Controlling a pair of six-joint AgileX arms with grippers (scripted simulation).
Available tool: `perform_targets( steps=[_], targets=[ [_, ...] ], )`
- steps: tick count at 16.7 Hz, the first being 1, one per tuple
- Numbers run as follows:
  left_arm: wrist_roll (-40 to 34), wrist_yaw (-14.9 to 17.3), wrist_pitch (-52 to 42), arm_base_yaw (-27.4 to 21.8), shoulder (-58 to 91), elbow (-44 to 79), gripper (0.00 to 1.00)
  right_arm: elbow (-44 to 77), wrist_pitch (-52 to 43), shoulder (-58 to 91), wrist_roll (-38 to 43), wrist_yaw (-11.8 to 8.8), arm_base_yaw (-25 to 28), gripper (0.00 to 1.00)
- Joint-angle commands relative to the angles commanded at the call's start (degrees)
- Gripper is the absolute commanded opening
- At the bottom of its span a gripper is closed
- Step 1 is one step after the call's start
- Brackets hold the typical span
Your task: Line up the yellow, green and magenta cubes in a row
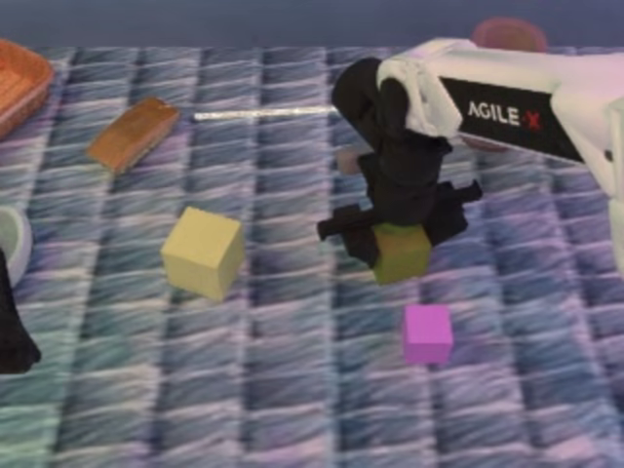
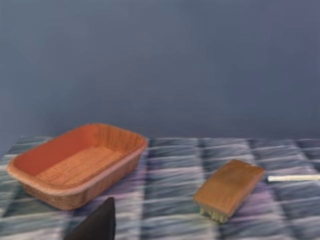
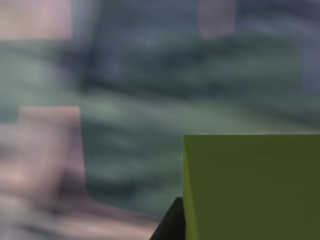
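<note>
The pale yellow cube [image 1: 203,253] rests on the checked cloth, left of centre. Right of centre, the olive-green cube [image 1: 402,255] sits under my right gripper [image 1: 395,234], which is shut on it. In the right wrist view the green cube [image 3: 255,185] looms close, with a dark finger [image 3: 172,225] against its side. The small magenta cube [image 1: 428,333] lies just in front of the green one, apart from it. My left gripper [image 1: 12,336] is parked at the table's left edge, open; a single fingertip [image 2: 100,222] shows in its wrist view.
A woven orange basket [image 1: 19,83] [image 2: 75,165] stands at the back left. A wooden brush [image 1: 134,132] [image 2: 229,187] and a thin white stick [image 1: 258,114] lie behind the yellow cube. A pale bowl [image 1: 10,239] sits at the left edge, a pinkish-brown object [image 1: 509,34] at the back right.
</note>
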Motion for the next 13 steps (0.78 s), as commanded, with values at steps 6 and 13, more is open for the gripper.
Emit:
perform_targets(
  steps=[6,13],
  targets=[
    [0.0,0.0,0.0,0.0,0.0,0.0,1.0,0.34,-0.53,-1.15,-0.11,0.24,0.06,0.0],
    [0.0,0.0,0.0,0.0,0.0,0.0,1.0,8.75,-12.08,-3.89,-0.23,0.21,0.57,0.0]
  ],
)
